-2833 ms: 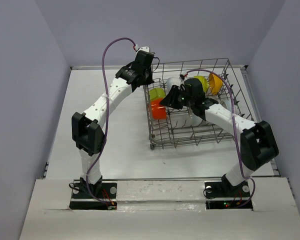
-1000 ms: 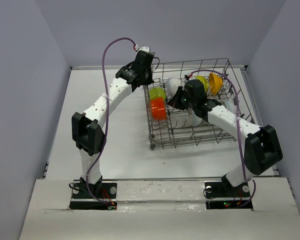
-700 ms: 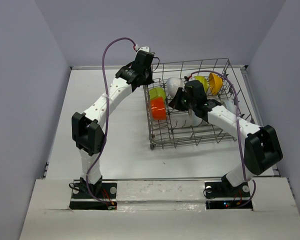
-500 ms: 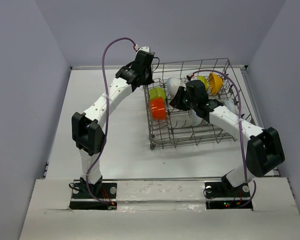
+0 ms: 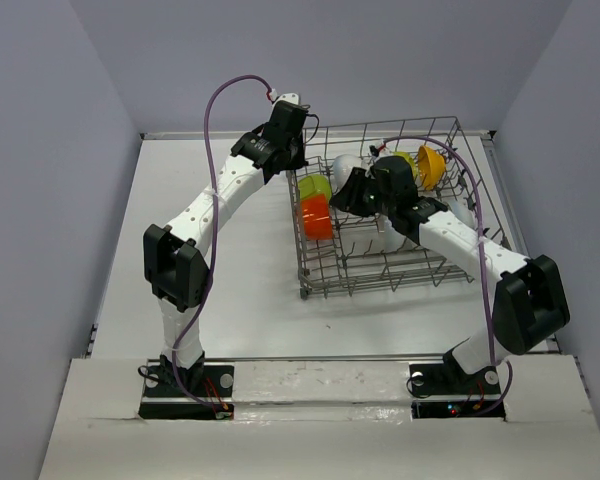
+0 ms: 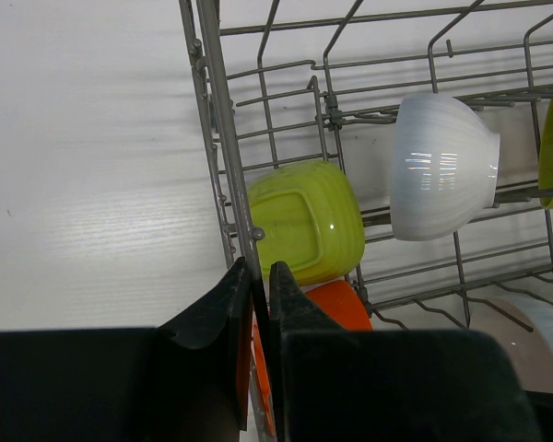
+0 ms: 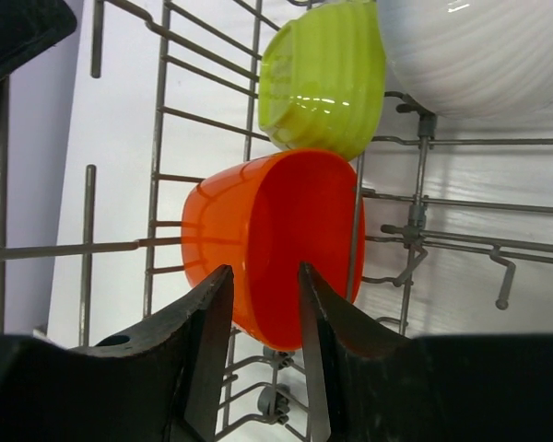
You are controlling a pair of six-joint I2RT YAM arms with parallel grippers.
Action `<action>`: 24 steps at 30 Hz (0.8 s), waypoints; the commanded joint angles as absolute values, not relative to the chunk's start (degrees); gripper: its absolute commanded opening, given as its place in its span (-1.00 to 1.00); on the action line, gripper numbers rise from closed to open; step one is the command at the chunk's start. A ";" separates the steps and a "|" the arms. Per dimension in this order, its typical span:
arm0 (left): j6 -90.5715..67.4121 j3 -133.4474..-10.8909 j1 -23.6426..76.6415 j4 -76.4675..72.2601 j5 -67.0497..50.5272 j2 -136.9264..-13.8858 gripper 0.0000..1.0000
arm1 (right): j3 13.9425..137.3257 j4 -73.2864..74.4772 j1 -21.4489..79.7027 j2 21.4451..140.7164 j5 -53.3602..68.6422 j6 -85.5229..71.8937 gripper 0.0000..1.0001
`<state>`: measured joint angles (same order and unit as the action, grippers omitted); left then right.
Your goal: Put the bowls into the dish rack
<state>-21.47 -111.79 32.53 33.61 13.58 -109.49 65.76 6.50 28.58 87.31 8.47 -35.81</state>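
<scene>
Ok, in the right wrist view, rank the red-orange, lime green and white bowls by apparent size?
1. Glossy red-orange bowl, though it's nearest the camera.
2. Ribbed lime green bowl.
White glossy bowl: cut off by the frame, so unranked.

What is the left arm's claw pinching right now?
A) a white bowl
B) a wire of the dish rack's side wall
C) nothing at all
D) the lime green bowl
B: in the left wrist view, the left gripper is shut on an upright wire of the dish rack, with the lime green bowl sitting just beyond it inside the rack.
</scene>
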 commanded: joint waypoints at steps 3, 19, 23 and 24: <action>-17.84 -115.40 32.52 29.88 13.80 -105.82 -1.00 | 68.90 2.02 28.39 88.33 13.53 -36.74 -0.17; -17.75 -115.49 32.52 29.97 13.89 -105.91 -1.00 | 70.49 0.62 28.39 93.25 19.15 -38.32 -0.07; -17.67 -115.31 32.52 29.97 13.97 -105.73 -1.00 | 70.14 -2.28 28.39 94.22 20.65 -39.11 -0.07; -17.67 -115.31 32.52 29.97 13.97 -105.73 -1.00 | 69.96 -2.63 28.39 94.39 20.92 -39.37 -0.08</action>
<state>-21.28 -111.77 32.53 33.58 13.58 -109.49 67.68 2.24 28.58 93.78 18.22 -38.24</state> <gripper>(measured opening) 0.180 0.464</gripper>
